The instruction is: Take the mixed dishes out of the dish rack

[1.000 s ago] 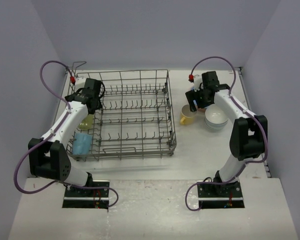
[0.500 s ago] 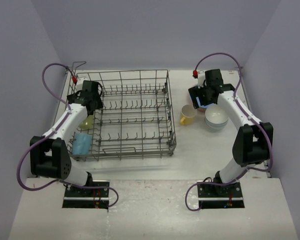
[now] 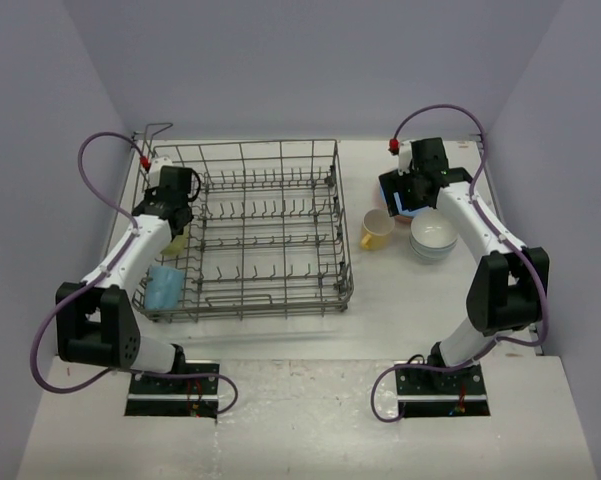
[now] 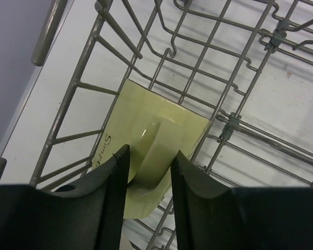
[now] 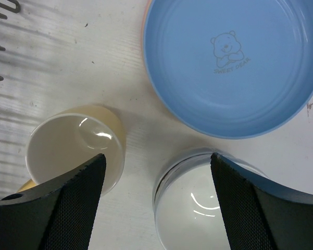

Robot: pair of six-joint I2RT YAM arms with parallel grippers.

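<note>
The grey wire dish rack [image 3: 270, 300] fills the table's left half. A pale yellow mug [image 3: 176, 243] [image 4: 140, 104] lies on its side in the rack's left edge. My left gripper [image 3: 174, 222] [image 4: 150, 161] has its fingers pressed on either side of that mug's handle. A light-blue mug [image 3: 162, 286] lies nearer in the same row. On the table right of the rack stand a second yellow mug [image 3: 376, 228] [image 5: 73, 143], stacked white bowls [image 3: 433, 237] [image 5: 208, 208] and a blue plate [image 5: 234, 62]. My right gripper [image 3: 405, 200] [image 5: 156, 172] hovers open above them, holding nothing.
An orange rim [image 5: 144, 31] peeks out under the blue plate. The rack's upright tines [image 4: 230, 122] and side wall crowd my left fingers. Bare white table lies between the rack and the unloaded dishes and in front of both.
The left jaws have narrowed from wide open onto the mug's handle. My right gripper has risen a little.
</note>
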